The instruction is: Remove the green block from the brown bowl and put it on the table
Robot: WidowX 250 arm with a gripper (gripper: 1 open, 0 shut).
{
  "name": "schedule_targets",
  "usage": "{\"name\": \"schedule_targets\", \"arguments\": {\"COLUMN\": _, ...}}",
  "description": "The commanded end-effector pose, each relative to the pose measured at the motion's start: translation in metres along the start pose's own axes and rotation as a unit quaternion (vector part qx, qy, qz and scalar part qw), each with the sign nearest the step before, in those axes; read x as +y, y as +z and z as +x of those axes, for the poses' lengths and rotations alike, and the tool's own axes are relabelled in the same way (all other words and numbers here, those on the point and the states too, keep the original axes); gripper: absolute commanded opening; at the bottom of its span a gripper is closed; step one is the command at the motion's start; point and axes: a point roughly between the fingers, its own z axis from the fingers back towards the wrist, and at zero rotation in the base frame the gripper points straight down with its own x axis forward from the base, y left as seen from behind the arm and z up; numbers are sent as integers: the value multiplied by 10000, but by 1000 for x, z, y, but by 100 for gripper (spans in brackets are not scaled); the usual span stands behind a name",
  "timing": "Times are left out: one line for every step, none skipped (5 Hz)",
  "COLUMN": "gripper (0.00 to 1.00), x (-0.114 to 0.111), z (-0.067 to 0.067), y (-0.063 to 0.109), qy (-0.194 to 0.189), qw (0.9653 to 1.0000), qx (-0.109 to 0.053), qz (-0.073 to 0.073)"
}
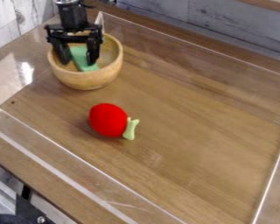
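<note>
The black gripper (76,51) (fingers spread) hides part of the small light-green rectangular block (84,59); contact cannot be told.

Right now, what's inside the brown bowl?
The green block leans inside the brown bowl, with the open gripper straddling it. The block's upper part and the bowl's far wall are covered.
</note>
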Motion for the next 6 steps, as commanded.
{"name": "schedule_targets", "arguments": {"gripper": 100, "x": 11, "z": 10, "y": 22, "qy": 392, "qw": 9989, "qx": -266, "qz": 73}}
{"name": "schedule_targets", "arguments": {"gripper": 100, "x": 13, "z": 14, "y": 14, "qy": 444, "qw": 9987, "qx": -219, "qz": 108}}
{"name": "schedule_targets", "arguments": {"gripper": 100, "x": 12, "z": 16, "y": 8, "qy": 452, "qw": 9987, "qx": -181, "qz": 126}}
{"name": "schedule_targets", "arguments": {"gripper": 100, "x": 10, "z": 17, "y": 0, "qy": 404, "qw": 9990, "qx": -141, "qz": 142}}
{"name": "schedule_targets", "arguments": {"gripper": 100, "x": 7, "z": 21, "y": -8, "qy": 418, "qw": 9990, "qx": -88, "qz": 143}}
{"name": "schedule_targets", "arguments": {"gripper": 100, "x": 2, "z": 17, "y": -1, "qy": 177, "qw": 9997, "qx": -7, "qz": 140}}
